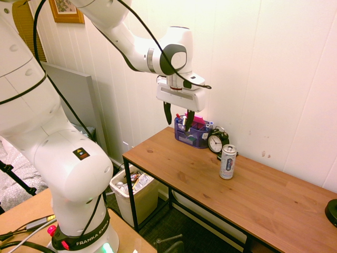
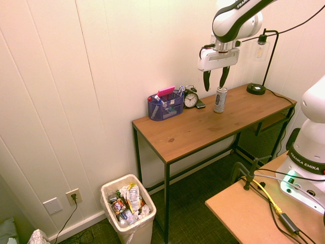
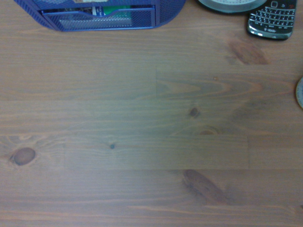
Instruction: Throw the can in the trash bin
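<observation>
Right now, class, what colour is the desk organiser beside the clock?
Blue; the desk organiser shows best in the second exterior view.

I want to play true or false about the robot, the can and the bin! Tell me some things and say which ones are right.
1. The can stands upright on the wooden table. True.
2. The claw is squeezing the can. False: it hangs open in the air above the table, holding nothing.
3. The trash bin sits on the floor beside the table, with wrappers in it. True.
4. The can is already in the trash bin. False: it is on the table, near the clock.
5. A phone lies on the table by the clock. True.
6. The blue organiser is on the floor. False: it is on the table against the wall.
</observation>
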You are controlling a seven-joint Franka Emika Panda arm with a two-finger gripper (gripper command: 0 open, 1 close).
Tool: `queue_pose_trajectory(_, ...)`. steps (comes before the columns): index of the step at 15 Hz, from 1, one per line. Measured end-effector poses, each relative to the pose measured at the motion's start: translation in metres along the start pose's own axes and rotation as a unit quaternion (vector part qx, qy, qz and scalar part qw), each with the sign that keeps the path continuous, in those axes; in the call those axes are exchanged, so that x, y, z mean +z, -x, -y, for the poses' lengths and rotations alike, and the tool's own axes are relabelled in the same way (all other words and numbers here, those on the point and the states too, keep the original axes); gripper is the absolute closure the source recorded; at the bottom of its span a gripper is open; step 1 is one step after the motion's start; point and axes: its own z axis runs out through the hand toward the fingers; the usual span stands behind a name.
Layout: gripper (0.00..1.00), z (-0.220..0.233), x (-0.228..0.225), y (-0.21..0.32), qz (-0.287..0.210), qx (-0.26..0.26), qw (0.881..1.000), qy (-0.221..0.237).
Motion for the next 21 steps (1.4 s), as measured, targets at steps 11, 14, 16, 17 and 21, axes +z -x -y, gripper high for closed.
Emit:
queue_pose_trajectory(11,0.0,-0.066,0.039,-0.131,0.012,0.111,0.994,-0.002)
queue_pose_trajectory(14,0.0,-0.064,0.08,-0.172,0.025,0.129,0.991,0.02)
queue_pose_trajectory(16,0.0,-0.055,0.099,-0.189,0.035,0.133,0.99,0.019)
queue_pose_trajectory(17,0.0,-0.051,0.105,-0.195,0.039,0.131,0.99,0.016)
queue_pose_trajectory(21,1.0,-0.037,0.115,-0.213,0.034,0.129,0.991,0.01)
